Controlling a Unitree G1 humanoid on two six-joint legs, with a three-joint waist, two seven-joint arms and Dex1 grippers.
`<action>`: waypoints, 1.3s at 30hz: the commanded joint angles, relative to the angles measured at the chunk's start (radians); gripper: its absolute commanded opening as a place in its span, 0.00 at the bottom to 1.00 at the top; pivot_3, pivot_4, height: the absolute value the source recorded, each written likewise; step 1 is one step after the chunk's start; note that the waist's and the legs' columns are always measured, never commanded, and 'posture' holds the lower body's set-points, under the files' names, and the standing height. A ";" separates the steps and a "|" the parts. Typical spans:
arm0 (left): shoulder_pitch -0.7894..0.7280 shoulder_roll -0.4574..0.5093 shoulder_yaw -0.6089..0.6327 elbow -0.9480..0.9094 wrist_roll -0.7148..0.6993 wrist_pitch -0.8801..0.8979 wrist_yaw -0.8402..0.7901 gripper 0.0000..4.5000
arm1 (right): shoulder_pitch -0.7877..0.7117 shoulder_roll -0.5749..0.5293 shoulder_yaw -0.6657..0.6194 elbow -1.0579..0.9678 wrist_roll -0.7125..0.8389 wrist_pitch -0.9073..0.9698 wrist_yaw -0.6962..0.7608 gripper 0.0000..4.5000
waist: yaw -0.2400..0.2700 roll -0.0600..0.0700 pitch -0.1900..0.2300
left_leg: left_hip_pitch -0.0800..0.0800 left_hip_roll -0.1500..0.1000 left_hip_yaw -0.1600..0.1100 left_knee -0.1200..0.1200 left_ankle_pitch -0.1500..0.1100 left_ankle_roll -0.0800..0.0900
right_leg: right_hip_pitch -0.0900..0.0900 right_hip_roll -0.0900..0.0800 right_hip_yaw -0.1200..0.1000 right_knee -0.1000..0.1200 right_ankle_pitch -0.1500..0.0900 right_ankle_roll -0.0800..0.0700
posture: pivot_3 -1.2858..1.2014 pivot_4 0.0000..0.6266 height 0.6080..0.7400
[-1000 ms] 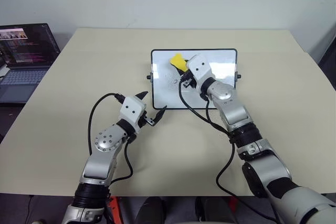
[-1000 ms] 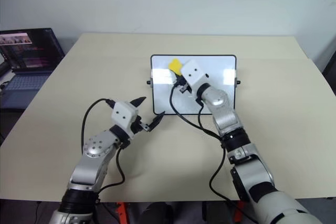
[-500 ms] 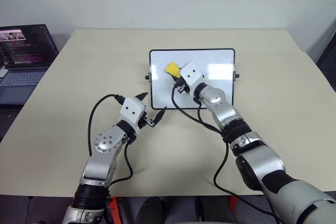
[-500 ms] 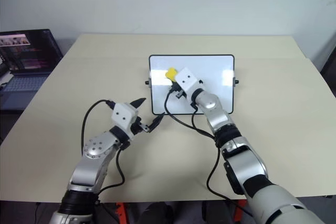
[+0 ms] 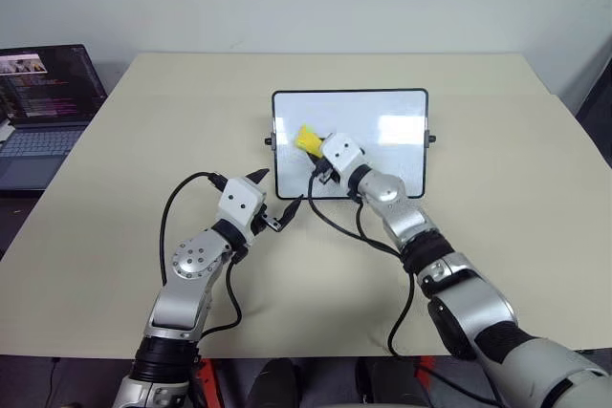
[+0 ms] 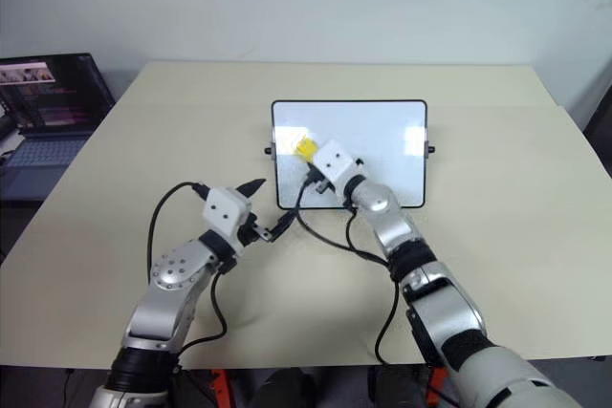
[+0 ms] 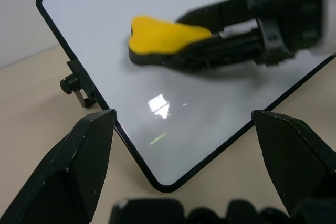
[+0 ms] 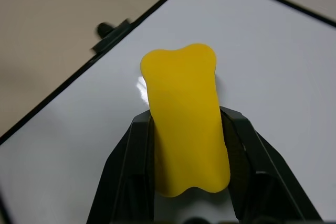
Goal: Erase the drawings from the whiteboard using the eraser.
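The whiteboard point(image 5: 382, 117) stands tilted at the middle of the table, black-framed, with small knobs on its short sides. My right gripper point(image 5: 312, 144) is shut on the yellow eraser point(image 5: 306, 138), which rests against the left half of the board; the right wrist view shows the eraser point(image 8: 186, 114) pinched between both black fingers point(image 8: 131, 171). The drawings are out of view; the board surface that shows is white but for a small yellow-green streak near its near left corner. My left gripper point(image 5: 280, 188) hangs open and empty just off the board's near left corner, its fingers point(image 7: 68, 171) either side of that corner point(image 7: 157, 182).
An open laptop point(image 5: 43, 102) stands off the table's far left. Black cables loop from both wrists over the beige table point(image 5: 143, 140). The board's left knob point(image 7: 73, 85) sticks out beside the frame.
My right gripper has slid the eraser down the board toward me and leftward, from the upper middle to the left half. The left arm has stayed still.
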 commanded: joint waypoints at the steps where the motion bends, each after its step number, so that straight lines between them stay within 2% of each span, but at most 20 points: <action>1: -0.002 0.004 0.016 -0.043 -0.004 -0.007 0.009 1.00 | 0.070 -0.018 0.029 -0.073 -0.027 0.039 0.019 0.31 | 0.000 0.000 0.000 | 0.000 0.000 0.000 0.000 0.000 0.000 | 0.000 0.000 0.000 0.000 0.000 0.000 | 0.52 0.24 1.00; 7: 0.007 0.004 0.016 -0.046 -0.004 -0.005 0.010 1.00 | 0.167 -0.070 0.046 -0.156 -0.043 0.063 0.046 0.31 | 0.001 0.000 0.000 | 0.001 0.000 -0.001 0.001 0.000 0.000 | 0.001 0.000 0.000 0.001 0.000 0.000 | 0.52 0.24 1.00; 12: 0.005 0.004 0.015 -0.041 -0.003 -0.007 0.009 1.00 | 0.201 -0.126 -0.004 -0.274 -0.005 0.106 0.064 0.31 | 0.006 0.000 0.000 | 0.001 0.000 -0.001 0.001 0.000 0.000 | 0.001 0.000 -0.001 0.000 0.000 0.000 | 0.52 0.24 1.00; 19: -0.013 0.005 0.013 -0.022 -0.004 -0.012 0.001 1.00 | 0.177 -0.160 -0.058 -0.461 0.045 0.220 0.084 0.31 | 0.005 0.000 0.000 | 0.000 0.000 -0.001 0.001 0.000 0.000 | 0.001 0.000 -0.001 0.000 0.000 0.000 | 0.52 0.24 1.00; 26: -0.030 0.004 0.008 -0.007 -0.005 -0.017 -0.007 1.00 | 0.117 -0.137 -0.070 -0.548 0.067 0.304 0.074 0.31 | -0.001 0.000 0.000 | 0.000 0.000 -0.001 -0.001 0.000 0.000 | 0.000 0.000 -0.001 -0.001 0.000 0.000 | 0.52 0.24 1.00; 33: -0.026 0.003 0.007 -0.005 -0.006 -0.022 -0.009 1.00 | 0.066 -0.081 -0.049 -0.519 0.058 0.312 0.060 0.31 | 0.002 0.000 0.000 | -0.001 0.000 -0.001 0.000 0.000 0.000 | 0.000 0.000 0.000 -0.001 0.000 0.000 | 0.52 0.24 1.00; 39: -0.003 0.008 0.012 -0.024 -0.007 -0.020 -0.008 1.00 | -0.046 -0.039 -0.033 -0.317 0.043 0.216 0.035 0.31 | -0.001 0.000 0.000 | 0.000 0.000 -0.001 -0.001 0.000 0.000 | 0.000 0.000 -0.001 -0.001 0.000 0.000 | 0.52 0.24 1.00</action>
